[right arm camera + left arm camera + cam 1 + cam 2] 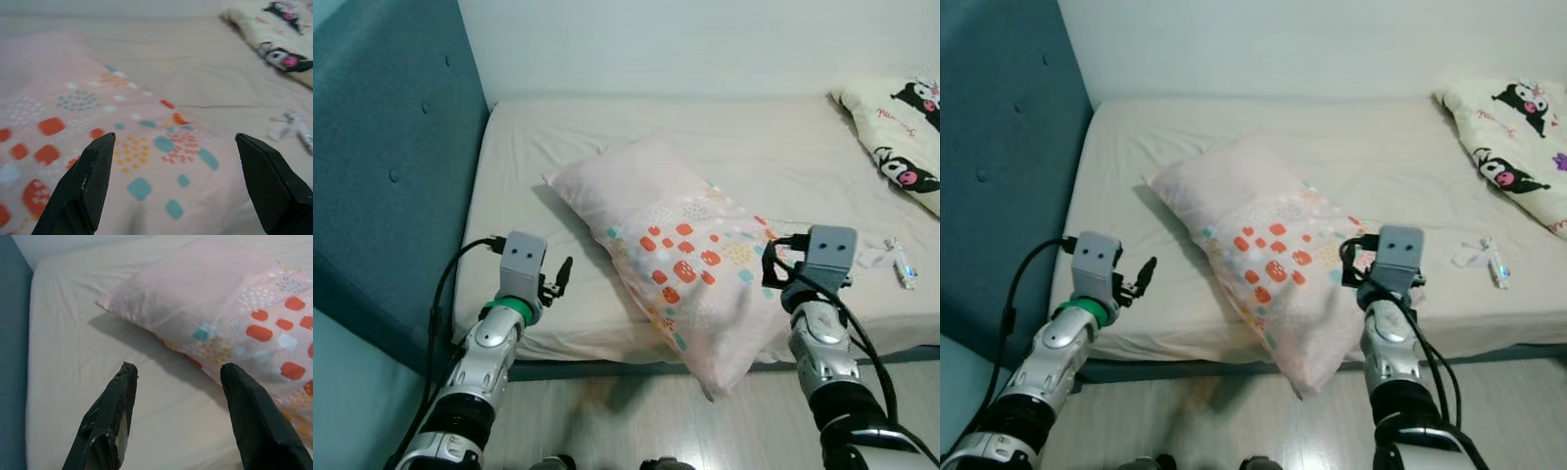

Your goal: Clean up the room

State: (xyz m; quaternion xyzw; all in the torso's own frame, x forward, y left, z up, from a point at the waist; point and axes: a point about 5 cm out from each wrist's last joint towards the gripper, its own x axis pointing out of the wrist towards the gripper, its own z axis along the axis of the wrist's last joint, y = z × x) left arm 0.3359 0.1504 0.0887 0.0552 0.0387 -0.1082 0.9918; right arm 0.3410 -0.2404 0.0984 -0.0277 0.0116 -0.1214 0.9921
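A pale pink pillow printed with red and teal shapes [680, 259] lay askew on the cream-sheeted mattress [783, 157], one corner hanging over the near edge beside the blue padded headboard [382, 166]; tidying looked barely begun, with small white scraps [896, 260] also left on the sheet near a cartoon-print cream blanket [901, 137]. Both arms were raised over the bed edge, the left gripper [178, 374] and right gripper [176, 142] each spread wide and holding nothing, flanking the pillow.

Teal padded headboard [382, 186] at the bed's left; white wall [685, 44] behind; pale wood floor [607, 421].
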